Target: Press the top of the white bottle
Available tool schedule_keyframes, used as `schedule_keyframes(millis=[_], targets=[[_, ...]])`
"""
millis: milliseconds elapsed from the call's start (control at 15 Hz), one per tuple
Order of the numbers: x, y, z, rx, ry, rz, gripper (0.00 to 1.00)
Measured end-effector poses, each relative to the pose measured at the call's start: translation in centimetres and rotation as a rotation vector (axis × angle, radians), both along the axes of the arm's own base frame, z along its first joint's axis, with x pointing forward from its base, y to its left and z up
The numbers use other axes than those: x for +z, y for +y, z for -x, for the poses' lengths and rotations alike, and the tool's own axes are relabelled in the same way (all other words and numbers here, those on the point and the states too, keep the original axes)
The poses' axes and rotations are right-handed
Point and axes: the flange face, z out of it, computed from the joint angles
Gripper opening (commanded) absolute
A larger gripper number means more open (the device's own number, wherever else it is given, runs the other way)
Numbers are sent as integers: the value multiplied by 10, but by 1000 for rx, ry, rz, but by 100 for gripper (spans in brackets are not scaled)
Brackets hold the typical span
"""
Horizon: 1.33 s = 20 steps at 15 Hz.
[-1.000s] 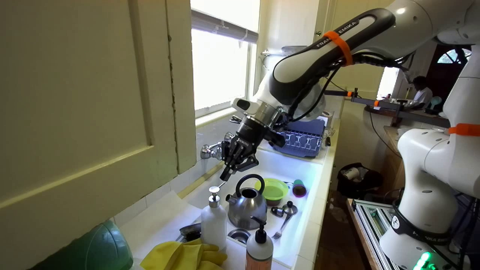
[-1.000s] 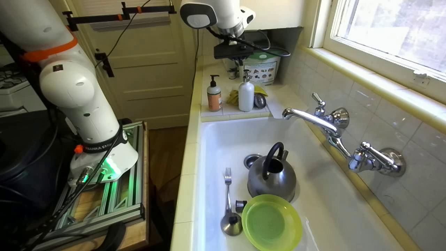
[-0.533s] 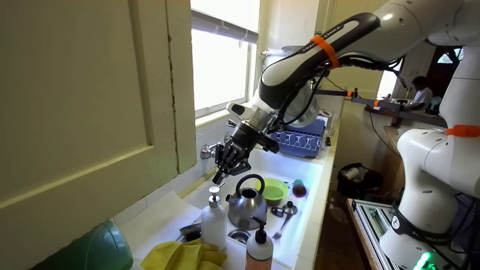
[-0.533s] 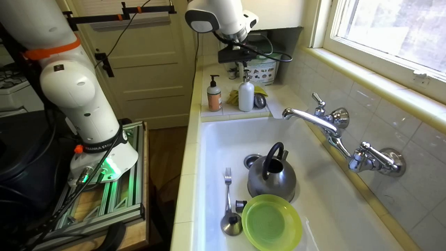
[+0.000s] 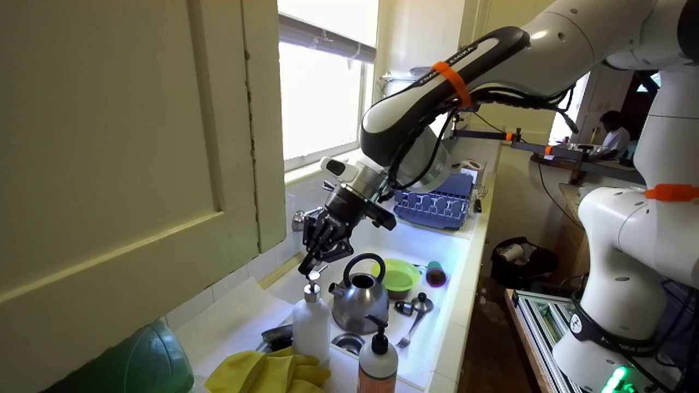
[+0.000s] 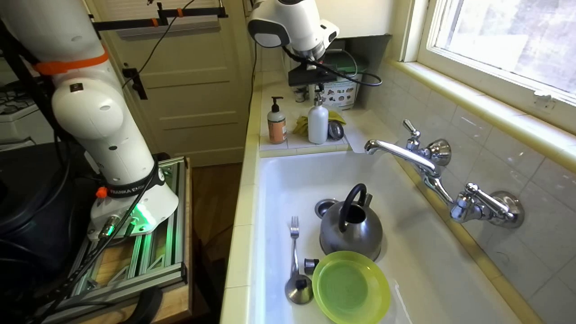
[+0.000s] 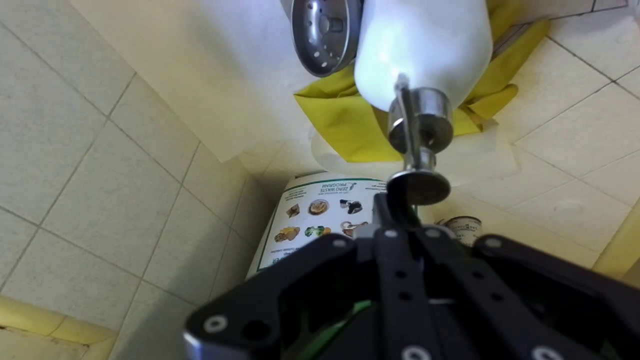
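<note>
The white bottle (image 5: pixel 311 326) stands upright at the sink's end; it also shows in an exterior view (image 6: pixel 318 125) and the wrist view (image 7: pixel 425 45). Its metal pump top (image 5: pixel 313 277) has a flat round disc, seen in the wrist view (image 7: pixel 425 188). My gripper (image 5: pixel 307 268) is shut and empty, tilted, with its fingertips right at the disc. In the wrist view the fingertips (image 7: pixel 395 212) overlap the disc's left edge; whether they touch it I cannot tell. In an exterior view the fingers are mostly hidden behind the gripper body and pump.
The dark-capped bottle (image 5: pixel 378 360) stands beside the white bottle. Yellow gloves (image 5: pixel 267 374) and a metal strainer (image 7: pixel 326 35) lie by its base. A steel kettle (image 6: pixel 351 236) and a green bowl (image 6: pixel 351 288) are in the sink. The faucet (image 6: pixel 400 153) reaches over it. A labelled bin (image 7: pixel 320 215) stands behind.
My arm and shut gripper have moved down and toward the white bottle, bringing the fingertips from above and beside the pump to its top. The bottle has not moved.
</note>
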Motion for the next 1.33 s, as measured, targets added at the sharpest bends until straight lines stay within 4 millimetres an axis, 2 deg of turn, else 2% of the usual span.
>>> schedule_keyframes(millis=[1333], targets=[[4,6,-6,-7,16,17,0]])
